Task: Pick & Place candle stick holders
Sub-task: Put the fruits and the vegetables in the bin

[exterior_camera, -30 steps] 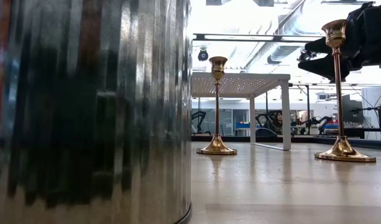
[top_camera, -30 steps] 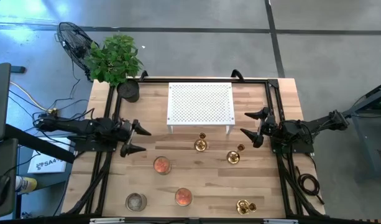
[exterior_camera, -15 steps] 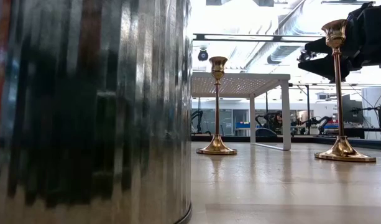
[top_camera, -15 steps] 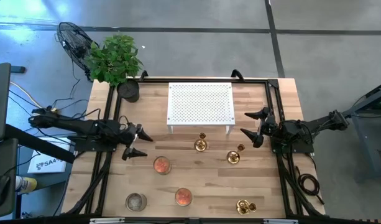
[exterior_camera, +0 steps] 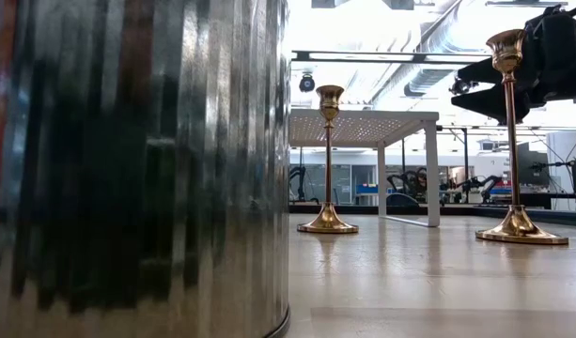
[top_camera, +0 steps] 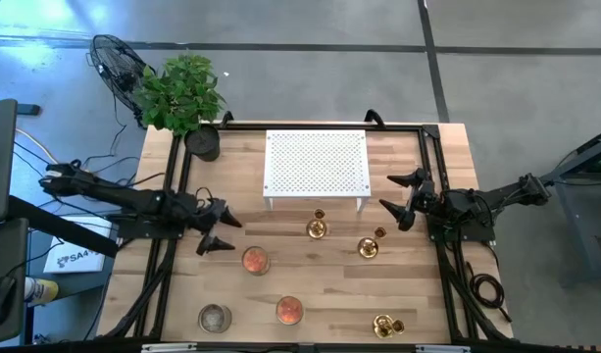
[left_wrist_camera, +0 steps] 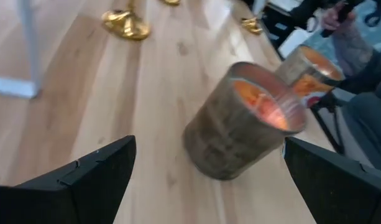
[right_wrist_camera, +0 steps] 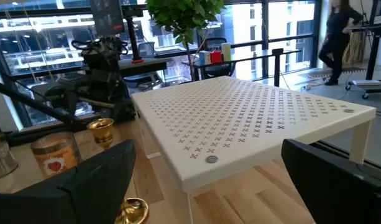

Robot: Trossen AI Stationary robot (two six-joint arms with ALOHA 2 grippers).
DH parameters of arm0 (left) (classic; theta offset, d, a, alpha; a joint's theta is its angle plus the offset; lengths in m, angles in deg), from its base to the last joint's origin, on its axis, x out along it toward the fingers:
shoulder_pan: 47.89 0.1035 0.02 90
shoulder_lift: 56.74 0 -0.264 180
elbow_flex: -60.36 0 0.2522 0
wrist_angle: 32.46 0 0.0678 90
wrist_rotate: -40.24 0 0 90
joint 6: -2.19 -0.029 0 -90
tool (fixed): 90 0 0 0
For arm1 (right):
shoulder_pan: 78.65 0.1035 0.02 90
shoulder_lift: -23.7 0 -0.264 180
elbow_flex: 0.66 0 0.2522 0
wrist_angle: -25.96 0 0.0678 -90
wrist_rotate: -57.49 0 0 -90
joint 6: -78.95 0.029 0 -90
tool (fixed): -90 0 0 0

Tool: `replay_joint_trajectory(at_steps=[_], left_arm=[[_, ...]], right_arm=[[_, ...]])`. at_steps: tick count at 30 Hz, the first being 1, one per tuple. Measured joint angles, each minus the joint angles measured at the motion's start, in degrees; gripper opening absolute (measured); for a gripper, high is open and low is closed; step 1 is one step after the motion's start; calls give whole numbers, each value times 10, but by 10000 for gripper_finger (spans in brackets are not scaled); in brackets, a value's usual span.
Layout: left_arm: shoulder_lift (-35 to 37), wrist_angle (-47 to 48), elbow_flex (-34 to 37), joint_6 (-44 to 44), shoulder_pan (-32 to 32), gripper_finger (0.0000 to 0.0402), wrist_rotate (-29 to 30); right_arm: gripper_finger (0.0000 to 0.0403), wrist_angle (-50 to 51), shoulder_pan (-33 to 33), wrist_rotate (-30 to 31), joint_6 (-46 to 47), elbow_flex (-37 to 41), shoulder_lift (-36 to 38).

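Left claw [top_camera: 218, 226] edging off counter's left edge toward candle jar [top_camera: 255, 260], jaws apart, empty. Right claw [top_camera: 402, 198] waiting by right edge, jaws apart. Candle stick holders [top_camera: 317, 227] standing untouched mid-counter: you are not reaching for them yet.

A tin [exterior_camera: 137, 169] blocks my low view's left half; my left wrist view's candle [left_wrist_camera: 243, 121] is blurred.
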Motion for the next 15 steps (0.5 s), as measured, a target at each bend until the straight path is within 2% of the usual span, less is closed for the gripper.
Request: replay_joint_trajectory(at_steps=[5,15], left_arm=[[-30,-40,-1,-9,-56,399,38],[-89,-49,-1,-8,-148,399,195]], right_arm=[[398,0,0,-1,11,0,0],[397,0,0,-1,12,0,0]])
